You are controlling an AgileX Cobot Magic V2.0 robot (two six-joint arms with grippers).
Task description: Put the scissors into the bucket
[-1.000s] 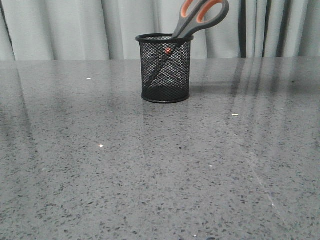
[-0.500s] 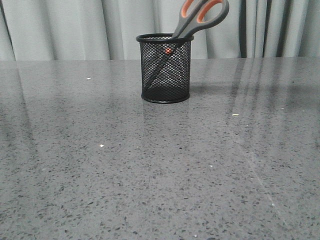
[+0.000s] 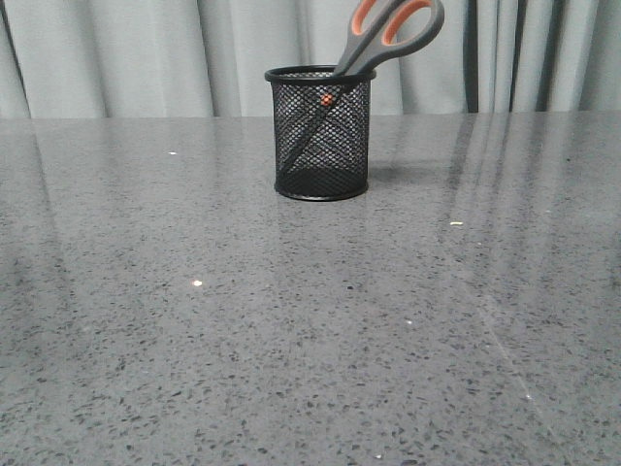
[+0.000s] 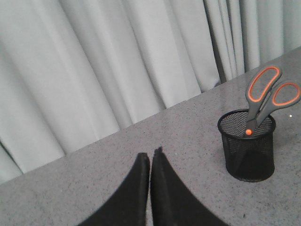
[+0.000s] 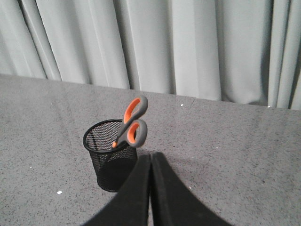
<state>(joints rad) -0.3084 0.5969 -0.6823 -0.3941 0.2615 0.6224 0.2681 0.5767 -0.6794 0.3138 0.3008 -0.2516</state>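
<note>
The scissors [image 3: 388,34] stand blades-down inside the bucket [image 3: 320,131], handles leaning out over its rim because the pair is longer than the cup is tall; the orange pivot dot shows through the mesh. The bucket sits upright on the grey speckled worktop [image 3: 291,340], in front of a pale curtain [image 3: 126,53]. Both arms are well apart from the bucket, the left tool [image 4: 150,162] and the right tool [image 5: 150,162] each pressed together and holding nothing. The task looks complete.
</note>
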